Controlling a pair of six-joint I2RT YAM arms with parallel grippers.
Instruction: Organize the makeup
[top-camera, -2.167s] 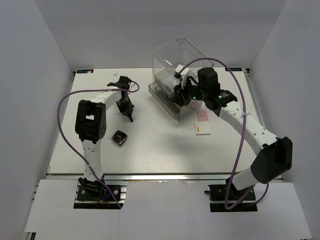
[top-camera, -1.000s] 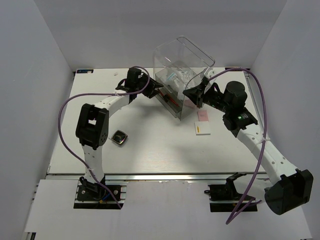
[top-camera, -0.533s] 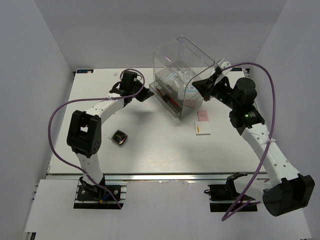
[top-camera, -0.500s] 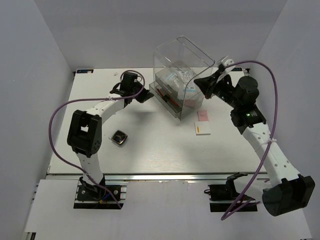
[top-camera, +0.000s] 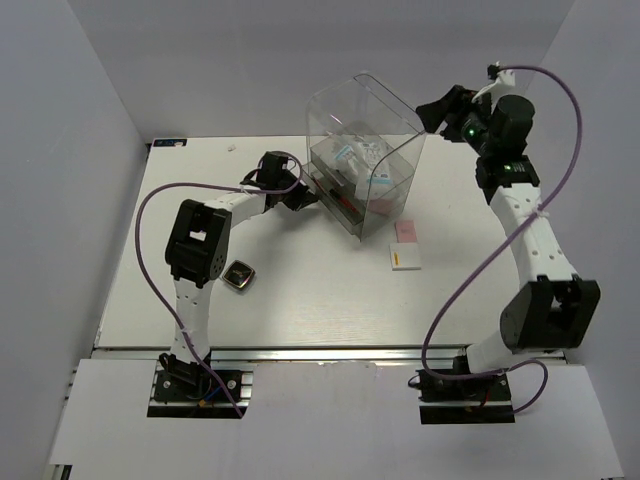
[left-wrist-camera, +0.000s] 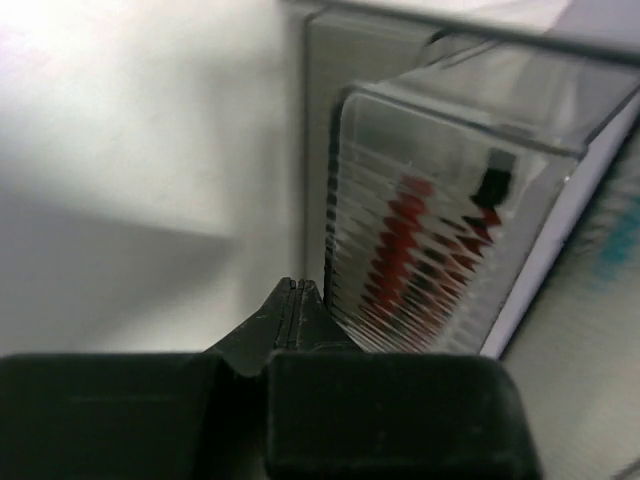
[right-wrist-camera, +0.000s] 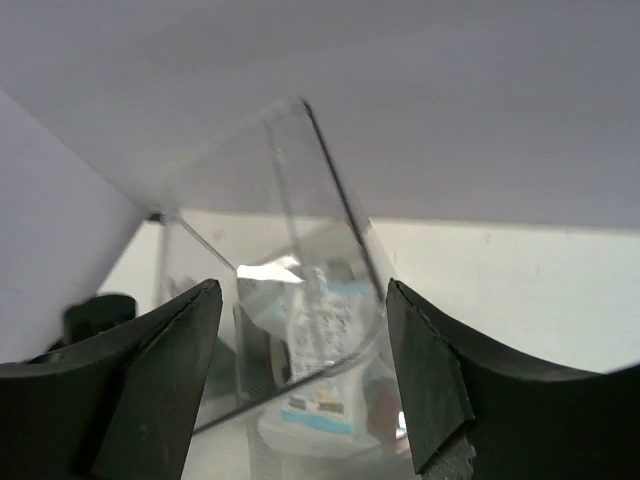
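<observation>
My left arm (top-camera: 225, 205) stretches low over the bench (top-camera: 300, 290), its left end effector (top-camera: 306, 197) pinched closed just beside the clear drawer case (top-camera: 365, 150). My right end effector (top-camera: 435, 108) hangs high, spread wide.

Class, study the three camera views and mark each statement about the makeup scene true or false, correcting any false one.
1. The black compact lies on the table, outside the clear drawer case. True.
2. The left jaws are wide open. False: they are shut, with their tips at the ribbed drawer front.
3. The right jaws hold the pink square. False: they are open and empty, raised beside the top of the case. The pink square lies on the table.
4. The red pencils show through the drawer front. True.
5. The white flat box lies on the table, nearer the arms' bases than the pink square. True.
</observation>
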